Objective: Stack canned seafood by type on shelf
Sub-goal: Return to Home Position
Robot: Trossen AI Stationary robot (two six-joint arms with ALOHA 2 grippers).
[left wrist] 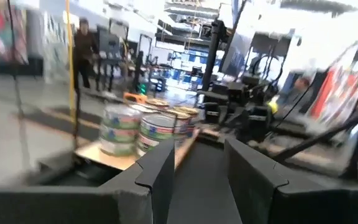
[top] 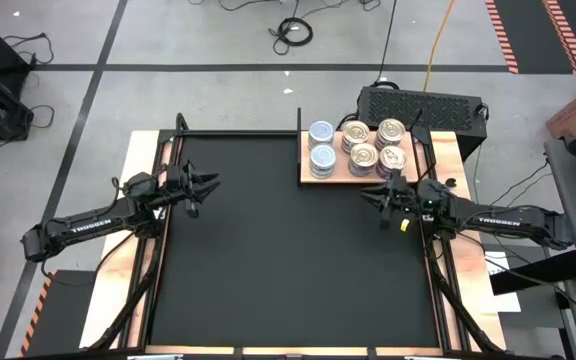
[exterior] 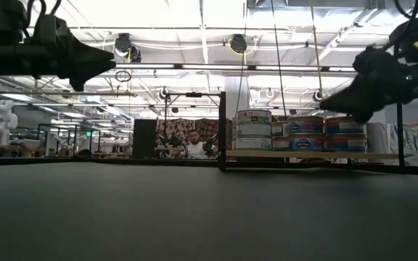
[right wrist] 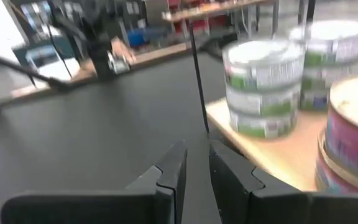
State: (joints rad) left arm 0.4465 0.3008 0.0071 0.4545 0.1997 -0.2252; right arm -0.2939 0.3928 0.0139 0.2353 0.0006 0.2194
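High view looks straight down on the shelf [top: 340, 176], a pale rectangular wooden board with visible grain. It lies flat at the far right corner of a matte black mat [top: 288, 260]. Round flat cans stand on it. Two with plain silvery-blue tops [top: 321, 132] are at its left end, one behind the other. Four with cream-gold pull-tab tops [top: 364, 156] form a square beside them. From above, the height of each stack cannot be counted.

The low view shows the green-banded cans [exterior: 253, 130] three high, with glossy paper wraps and ribbed metal rims. The pink-and-blue banded cans [exterior: 305, 134] beside them are two high. The rear rows are hidden behind the front ones, and the print on the wraps cannot be read.

The left gripper [top: 211, 186] hangs in the air over the mat's left edge, well apart from the shelf. Its dark angular fingers [left wrist: 160, 171] are spread apart with nothing between them. The right gripper [top: 365, 196] hangs just in front of the shelf's near edge, touching no can. Its fingers [right wrist: 169, 171] are only narrowly apart and hold nothing.

A person [exterior: 192, 148] sits in the room beyond the table, partly cut off by the table's far edge.
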